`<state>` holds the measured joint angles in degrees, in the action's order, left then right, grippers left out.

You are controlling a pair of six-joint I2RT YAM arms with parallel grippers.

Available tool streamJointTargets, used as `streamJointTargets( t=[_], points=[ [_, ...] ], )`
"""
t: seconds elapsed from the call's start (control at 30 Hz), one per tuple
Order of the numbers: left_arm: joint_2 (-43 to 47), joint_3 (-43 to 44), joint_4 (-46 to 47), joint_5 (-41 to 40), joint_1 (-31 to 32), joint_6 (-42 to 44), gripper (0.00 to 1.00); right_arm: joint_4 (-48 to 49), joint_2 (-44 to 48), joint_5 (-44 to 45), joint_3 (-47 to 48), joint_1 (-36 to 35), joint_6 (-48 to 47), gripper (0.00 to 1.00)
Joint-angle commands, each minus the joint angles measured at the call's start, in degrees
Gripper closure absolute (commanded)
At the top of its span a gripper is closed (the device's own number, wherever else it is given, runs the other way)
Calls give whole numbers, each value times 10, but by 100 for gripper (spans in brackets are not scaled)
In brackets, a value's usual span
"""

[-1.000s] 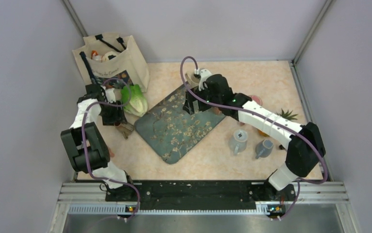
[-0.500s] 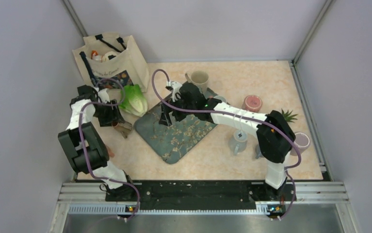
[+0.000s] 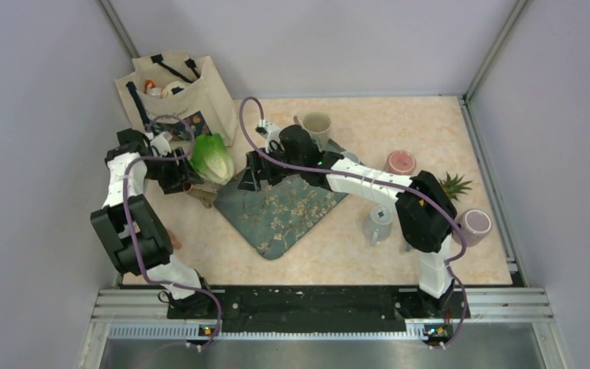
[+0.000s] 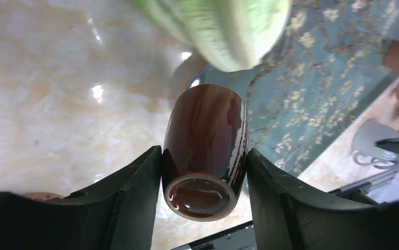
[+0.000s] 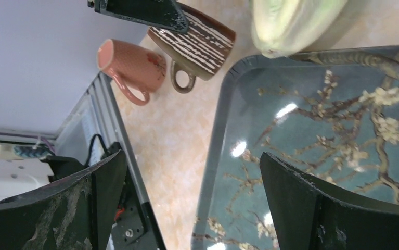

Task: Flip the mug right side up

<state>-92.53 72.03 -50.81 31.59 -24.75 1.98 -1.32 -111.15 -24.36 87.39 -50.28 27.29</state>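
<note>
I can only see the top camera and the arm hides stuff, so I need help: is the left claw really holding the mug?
Observer: Yes. In the left wrist view, the left claw has both fingers pressed against the sides of the brown mug.
Operator: Does it have a handle?
Observer: Yes. The right wrist view shows a loop handle that the claw isn't touching.
Operator: Is the other claw holding anything?
Observer: No. The right claw is open above the tray edge.
</note>
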Motion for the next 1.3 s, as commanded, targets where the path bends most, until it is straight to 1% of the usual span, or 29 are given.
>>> streamJointTargets(
  t=[0.0, 0.17, 0.27, 0.33, 0.4, 0.47, 0.53, 0.63, 0.73, 0.83, 0.9, 1.0, 1.07, 1.17, 1.23, 1.27],
  points=[
    [31, 74, -6, 84, 32, -41, 100, 68, -18, -38, 38, -4, 44, 1],
    [34, 119, -18, 135, 66, -74, 100, 105, -29, -97, 41, 29, 93, 1],
    [49, 126, -6, 154, 92, -90, 100, 173, -2, -100, 1, 46, 116, 1],
    [52, 137, 2, 171, 117, -103, 100, 216, 5, -123, -10, 51, 127, 1],
    [49, 154, 3, 178, 142, -114, 100, 223, 1, -150, -2, 56, 131, 1],
    [52, 165, 11, 179, 163, -123, 100, 218, -1, -153, 0, 61, 133, 1],
    [53, 171, 18, 194, 176, -136, 100, 232, 0, -154, -10, 70, 154, 2],
    [49, 183, 18, 198, 189, -137, 100, 305, 7, -165, -46, 81, 205, 6],
    [47, 169, 40, 206, 203, -149, 100, 394, 13, -175, -60, 83, 244, 14],
    [40, 153, 69, 214, 215, -165, 100, 462, 12, -186, -64, 83, 289, 29],
    [34, 150, 78, 219, 218, -170, 100, 471, 15, -183, -67, 84, 298, 37],
    [32, 139, 102, 231, 218, -186, 100, 472, 23, -168, -76, 83, 295, 40],
    [33, 130, 115, 236, 222, -193, 100, 472, 26, -158, -79, 84, 293, 48],
    [33, 117, 130, 246, 226, -202, 100, 486, 29, -144, -83, 84, 299, 68],
    [33, 108, 132, 245, 226, -199, 100, 492, 37, -126, -92, 88, 297, 85],
    [33, 104, 130, 239, 225, -192, 100, 488, 45, -110, -101, 89, 285, 96]
  ],
)
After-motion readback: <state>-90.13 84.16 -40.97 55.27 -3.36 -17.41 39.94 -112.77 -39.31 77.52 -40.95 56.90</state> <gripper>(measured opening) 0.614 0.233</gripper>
